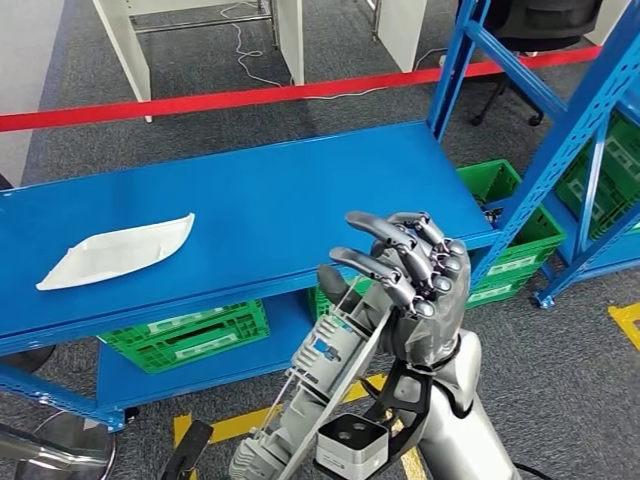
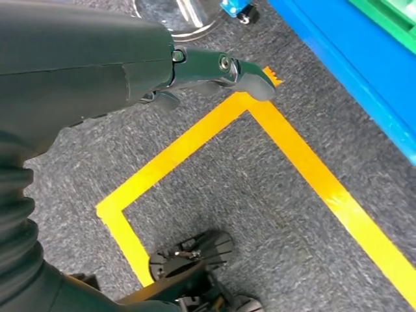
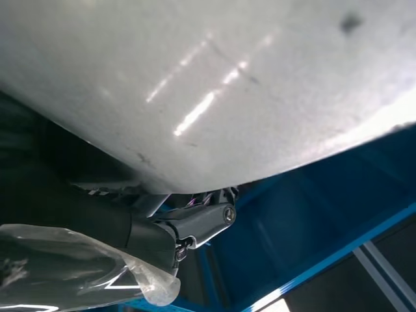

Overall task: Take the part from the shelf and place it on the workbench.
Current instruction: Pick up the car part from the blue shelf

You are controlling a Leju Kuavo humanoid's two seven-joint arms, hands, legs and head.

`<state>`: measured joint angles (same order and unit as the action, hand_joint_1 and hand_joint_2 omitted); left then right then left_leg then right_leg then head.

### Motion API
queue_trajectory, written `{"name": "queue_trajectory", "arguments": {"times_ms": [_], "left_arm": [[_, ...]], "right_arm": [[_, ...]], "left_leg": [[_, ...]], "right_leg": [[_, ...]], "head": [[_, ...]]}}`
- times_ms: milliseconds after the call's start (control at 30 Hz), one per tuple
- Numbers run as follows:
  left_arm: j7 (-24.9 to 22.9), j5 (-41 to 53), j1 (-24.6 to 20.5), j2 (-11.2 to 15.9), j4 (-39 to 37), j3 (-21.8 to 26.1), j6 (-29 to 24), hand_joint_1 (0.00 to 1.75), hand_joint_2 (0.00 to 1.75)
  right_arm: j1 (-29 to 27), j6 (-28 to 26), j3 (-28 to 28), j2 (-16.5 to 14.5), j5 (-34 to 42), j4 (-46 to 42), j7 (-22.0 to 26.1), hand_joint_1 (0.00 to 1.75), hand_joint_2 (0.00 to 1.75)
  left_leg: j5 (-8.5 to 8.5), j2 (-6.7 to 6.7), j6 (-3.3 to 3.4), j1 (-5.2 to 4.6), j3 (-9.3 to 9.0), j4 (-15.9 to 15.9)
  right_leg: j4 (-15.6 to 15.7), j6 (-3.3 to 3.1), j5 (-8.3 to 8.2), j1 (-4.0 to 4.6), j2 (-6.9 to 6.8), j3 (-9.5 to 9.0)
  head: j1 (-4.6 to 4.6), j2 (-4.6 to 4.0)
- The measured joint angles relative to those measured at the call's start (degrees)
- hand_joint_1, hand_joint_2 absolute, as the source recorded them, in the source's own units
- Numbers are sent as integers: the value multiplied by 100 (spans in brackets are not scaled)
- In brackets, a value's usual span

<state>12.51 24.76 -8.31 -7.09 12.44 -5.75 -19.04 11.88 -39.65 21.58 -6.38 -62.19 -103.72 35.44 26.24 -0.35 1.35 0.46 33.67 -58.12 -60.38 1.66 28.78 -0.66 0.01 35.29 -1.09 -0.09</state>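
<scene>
Right hand [image 1: 404, 275] raised (gripping part [image 1: 340, 365])

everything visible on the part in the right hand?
The part is a long, flat, light-grey piece, apparently plastic, with ribbed framing on the side facing the head camera and a smooth, glossy, lightly scuffed face in the right wrist view. The right hand grips its upper end. It hangs tilted, lower end toward the floor, in front of the blue shelf, not touching it.
</scene>
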Motion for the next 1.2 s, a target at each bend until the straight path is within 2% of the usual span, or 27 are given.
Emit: {"name": "queue_trajectory", "arguments": {"times_ms": [33, 100, 133, 167, 200, 267, 300, 333, 400, 467, 500, 533, 600, 633, 667, 700, 733, 800, 833, 867, 967, 1000, 1033, 1100, 1133, 1167, 1200], "left_arm": [[0, 0, -5, -3, 0, 0, 0, 0, 175], [0, 1, -3, -8, 0, 1, 1, 0, 175], [0, 1, 2, -9, 0, 2, 1, 0, 175], [-1, 3, 5, -8, 0, 2, 7, 0, 175], [-1, 11, 5, -8, 0, 3, 18, 0, 175], [-1, 41, 2, -10, 0, 4, 56, 0, 175], [-3, 65, 1, -10, 0, 8, 72, 0, 175], [-6, 86, 2, -10, 0, 13, 81, 0, 175], [-24, 115, 7, -10, 0, 40, 89, 0, 175], [-40, 131, 13, -5, 0, 75, 95, 0, 175], [-43, 142, 14, -3, 0, 89, 99, 0, 175], [-44, 152, 14, -1, 0, 98, 107, 0, 175], [-45, 165, 23, 0, 0, 115, 126, 0, 175], [-45, 167, 32, 1, 0, 123, 133, 0, 175], [-45, 168, 41, 2, 0, 133, 136, 0, 175], [-45, 170, 48, 2, 0, 143, 137, 0, 175], [-45, 174, 50, 3, 0, 155, 137, 0, 175], [-45, 181, 37, 5, 0, 197, 136, 0, 175], [-44, 183, 29, 5, 0, 220, 136, 0, 175], [-43, 184, 27, 4, 0, 239, 137, 0, 175], [-39, 182, 55, 3, 0, 269, 146, 0, 175], [-38, 181, 59, 2, 0, 279, 150, 0, 175], [-36, 181, 60, -1, 0, 288, 155, 0, 175], [-33, 181, 63, -7, 0, 296, 160, 0, 175], [-32, 182, 68, -8, 0, 301, 161, 0, 175], [-32, 181, 72, -9, 0, 312, 161, 0, 175], [-32, 181, 73, -8, 0, 328, 161, 0, 175]], "right_arm": [[0, 0, 3, 0, 1, -3, 1, 175, 175], [-11, 0, 7, 0, 3, -6, 3, 175, 175], [-20, 0, 8, 0, 12, -5, 3, 175, 175], [-26, 0, 9, 0, 38, -5, 2, 175, 175], [-27, 0, 9, 0, 84, -6, -1, 175, 175], [-23, 0, 10, 0, 253, -13, -21, 175, 175], [-21, 0, 11, 0, 351, -20, -39, 175, 175], [-23, 0, 14, 1, 441, -31, -67, 175, 175], [-30, 0, 20, 5, 561, -53, -149, 175, 175], [-34, 0, 33, 15, 633, -68, -263, 175, 175], [-35, 0, 40, 22, 675, -73, -314, 175, 175], [-39, 0, 46, 31, 721, -75, -354, 175, 175], [-70, 0, 49, 60, 797, -79, -388, 175, 175], [-95, 0, 48, 75, 814, -79, -392, 175, 175], [-123, 0, 48, 91, 822, -81, -394, 175, 175], [-146, 0, 48, 105, 831, -83, -399, 175, 175], [-164, 0, 48, 120, 852, -88, -411, 175, 175], [-181, 0, 46, 150, 914, -112, -448, 175, 175], [-185, 0, 44, 167, 950, -125, -466, 175, 175], [-190, 0, 42, 186, 981, -134, -480, 175, 175], [-237, 0, 42, 265, 1092, -162, -525, 175, 175], [-256, 0, 42, 303, 1120, -174, -540, 175, 175], [-273, 0, 43, 340, 1139, -183, -553, 175, 175], [-300, 0, 44, 403, 1155, -191, -562, 175, 175], [-313, 0, 45, 426, 1161, -192, -562, 175, 175], [-324, 0, 45, 449, 1168, -193, -568, 175, 175], [-331, 0, 45, 471, 1175, -193, -579, 175, 175]], "left_leg": [[-8, 4, 25, 8, -4, 12], [-12, 12, 46, 5, 1, 7], [-15, 17, 50, 3, 1, 3], [-19, 20, 53, 2, 1, -4], [-24, 19, 53, 3, 0, -12], [-16, 8, 39, 0, 4, -32], [-13, 3, 23, -12, 18, -56], [-18, 0, -4, -24, 40, -75], [-47, 3, -66, -38, 80, -97], [-9, 4, -121, -31, 106, -128], [114, 5, -147, -27, 147, -242], [310, 5, -175, -20, 224, -470], [786, 8, -219, -5, 447, -1183], [939, 8, -229, 0, 521, -1485], [985, 8, -227, 0, 504, -1605], [933, 8, -216, -1, 390, -1514], [799, 8, -194, -4, 162, -1199], [567, 8, -138, -23, -345, -370], [500, 6, -114, -38, -501, -80], [479, 3, -94, -55, -554, 50], [341, 11, -15, -70, -478, 82], [270, 21, 23, -57, -428, 102], [193, 33, 57, -40, -360, 124], [64, 49, 95, -27, -194, 129], [2, 54, 96, -27, -109, 126], [-61, 59, 92, -27, -24, 122], [-120, 63, 83, -26, 55, 117]], "right_leg": [[-272, 16, 157, -3, 1, 132], [-1042, 37, 496, -3, 2, 482], [-1325, 45, 579, -3, 2, 613], [-1411, 48, 559, -3, 1, 650], [-1265, 44, 434, -4, 0, 570], [-513, 20, 77, -2, -2, 178], [-160, 6, -39, -1, 1, -9], [63, -10, -98, 2, 6, -123], [151, -45, -117, 12, 25, -160], [151, -115, -163, -4, 20, -127], [163, -154, -190, -16, 8, -110], [174, -191, -219, -26, -5, -83], [172, -226, -275, -16, -20, -6], [171, -230, -308, -9, -24, 41], [169, -230, -346, -1, -26, 90], [168, -230, -386, 5, -25, 136], [168, -227, -428, 11, -23, 179], [169, -204, -513, 25, -21, 241], [173, -180, -556, 28, -22, 263], [179, -149, -598, 27, -25, 277], [214, -40, -691, 12, -17, 315], [150, -9, -587, 10, -8, 374], [-29, 20, -376, 9, -1, 459], [-719, 57, 229, 1, 3, 668], [-1100, 74, 431, -1, 2, 728], [-1362, 86, 495, -3, 1, 724], [-1445, 95, 432, -6, 0, 634]], "head": [[-11, 0], [-31, 0], [-32, 0], [-34, 0], [-34, 0], [-35, 0], [-34, 0], [-31, 0], [-30, 0], [-28, 0], [-15, 0], [-3, 0], [17, 0], [18, 0], [18, 0], [18, 0], [18, 0], [16, 0], [16, 0], [15, 0], [13, -1], [10, -1], [4, 0], [-9, 0], [-13, 0], [-11, 0], [-12, 0]]}}
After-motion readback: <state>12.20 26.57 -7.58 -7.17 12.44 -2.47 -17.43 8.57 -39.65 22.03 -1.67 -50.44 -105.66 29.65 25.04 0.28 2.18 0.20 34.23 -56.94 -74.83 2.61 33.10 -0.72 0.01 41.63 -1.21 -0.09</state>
